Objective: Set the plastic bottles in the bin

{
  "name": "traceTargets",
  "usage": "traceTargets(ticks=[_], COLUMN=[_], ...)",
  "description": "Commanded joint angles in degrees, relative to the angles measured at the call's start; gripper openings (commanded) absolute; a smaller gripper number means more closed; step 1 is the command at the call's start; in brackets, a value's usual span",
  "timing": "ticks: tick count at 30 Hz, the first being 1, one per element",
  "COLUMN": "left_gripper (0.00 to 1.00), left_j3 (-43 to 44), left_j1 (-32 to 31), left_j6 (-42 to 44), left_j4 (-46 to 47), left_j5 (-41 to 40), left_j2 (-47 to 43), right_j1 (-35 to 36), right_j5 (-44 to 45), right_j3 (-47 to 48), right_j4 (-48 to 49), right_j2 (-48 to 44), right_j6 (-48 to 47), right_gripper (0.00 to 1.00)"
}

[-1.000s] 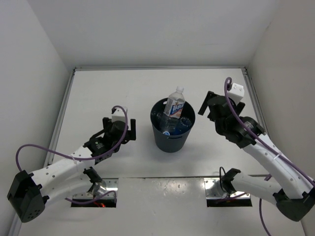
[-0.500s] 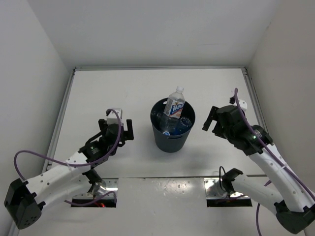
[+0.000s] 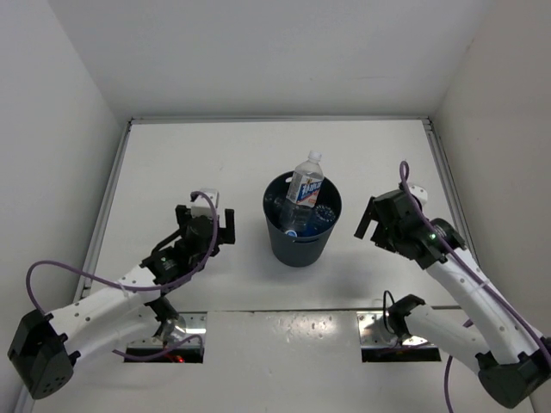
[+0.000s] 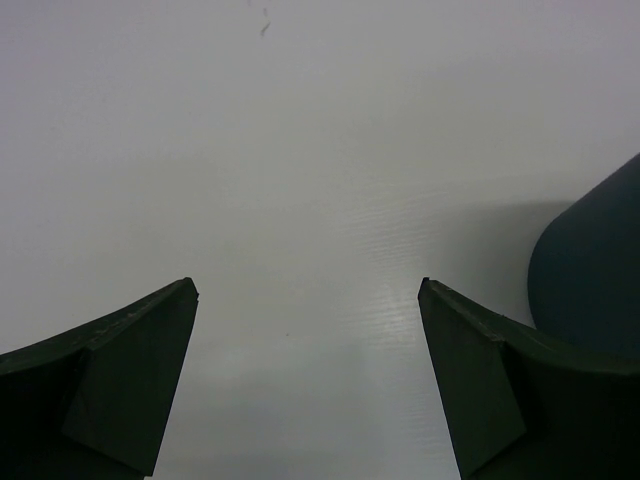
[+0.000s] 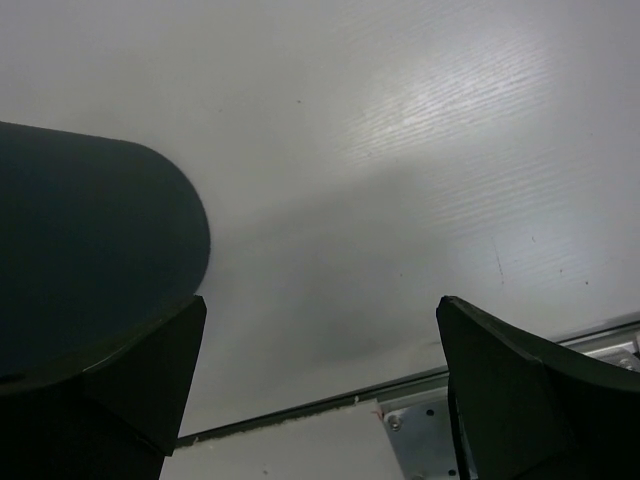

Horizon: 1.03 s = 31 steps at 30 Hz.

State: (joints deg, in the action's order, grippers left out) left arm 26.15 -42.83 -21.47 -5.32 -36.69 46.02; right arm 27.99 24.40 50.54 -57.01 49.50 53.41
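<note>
The bin (image 3: pixel 299 245), a dark grey round bucket, stands mid-table. One plastic bottle (image 3: pixel 306 183) with a white cap and a blue-and-white label leans upright in it and sticks out above the rim. More plastic bottles (image 3: pixel 297 220) lie deeper inside. My left gripper (image 3: pixel 207 217) is open and empty just left of the bin. In the left wrist view its fingers (image 4: pixel 130 370) frame bare table, with the bin's wall (image 4: pixel 592 270) at the right edge. My right gripper (image 3: pixel 379 224) is open and empty to the right of the bin, which shows as a dark wall (image 5: pixel 90 240).
White walls enclose the table on the left, back and right. A seam runs across the near table, with metal mount plates (image 3: pixel 392 337) and both arm bases in front of it. The right wrist view shows that seam and a plate corner (image 5: pixel 420 430).
My right gripper has drawn back from beside the bin's rim toward the near side and tilted downward. My left gripper has shifted slightly and stays open. The bottles have not moved.
</note>
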Motion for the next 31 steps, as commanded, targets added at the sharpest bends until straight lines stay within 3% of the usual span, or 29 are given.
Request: traceTargets(ticks=[1,9,13,17,23,25,31], left_gripper=[0.99,0.99,0.99,0.99,0.99,0.99,0.99], left_j3=[-0.93,-4.18,-4.18,-4.79,-6.46,-8.3,-11.72], left_j1=[-0.68,-0.68,-1.2,-1.2,-1.2,-1.2,1.51], left_j6=[4.95,8.47,8.74,6.01,-0.14,-2.23,-7.62], left_j4=[7.95,13.32,12.54,12.0,12.78,13.32,13.92], left_j5=[5.31,10.76,2.63,-4.87,-7.86,-13.02,-21.14], left_j2=[2.23,-2.51,-5.58,-5.59,-2.35,-1.81,-4.27], right_j1=[-1.79,-10.04,-13.99,-17.78,-26.48,-28.59,-22.73], right_j5=[-2.42,-13.06,-13.68,-14.73,-15.44,-17.1,-14.03], right_j3=[-0.8,-2.72,-4.92,-5.98,-6.51,-7.56,-9.59], right_j4=[1.03,4.89,5.42,6.82,6.21,6.91,8.23], right_j2=[2.88,3.68,-1.23,-3.0,1.48,2.09,-0.54], right_j6=[1.61,3.81,5.22,0.92,-5.14,-7.86,-7.26], right_gripper=[1.0,1.0,1.0,1.0,1.0,1.0,1.0])
